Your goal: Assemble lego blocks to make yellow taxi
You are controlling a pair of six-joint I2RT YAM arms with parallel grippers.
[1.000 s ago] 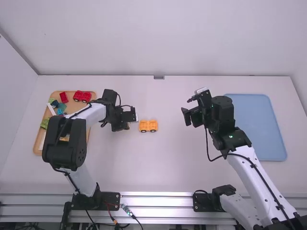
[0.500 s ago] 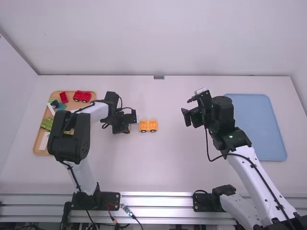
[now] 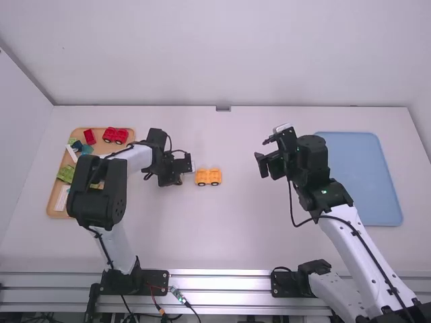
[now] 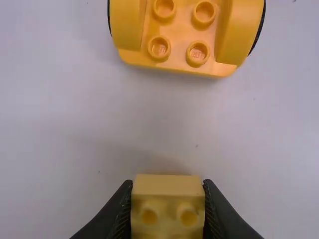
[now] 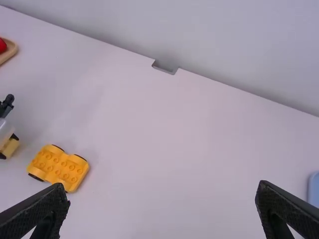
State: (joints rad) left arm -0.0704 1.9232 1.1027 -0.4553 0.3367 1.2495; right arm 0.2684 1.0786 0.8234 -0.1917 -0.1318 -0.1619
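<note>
Table: I have it spread before both my arms, a metal rail (image 3: 222,289) along the near edge of the table (image 3: 236,249), a notch (image 3: 223,108) midway along the far edge.
Left tray: on the table at my far left (image 3: 50,209); my left arm (image 3: 100,192) passes over its near right part.
In left tray: wheeled base (image 3: 115,135) at the far right; block (image 3: 89,136) just left of it; more blocks (image 3: 65,173) down the left side.
Middle: second wheeled base (image 3: 208,176) on the table, between the trays.
Held brick: between my left gripper's (image 3: 179,177) fingers (image 4: 119,211); brick (image 4: 168,204) just left of the second wheeled base.
Right tray: on the table at my right (image 3: 367,178), right of my right gripper (image 3: 268,165).
</note>
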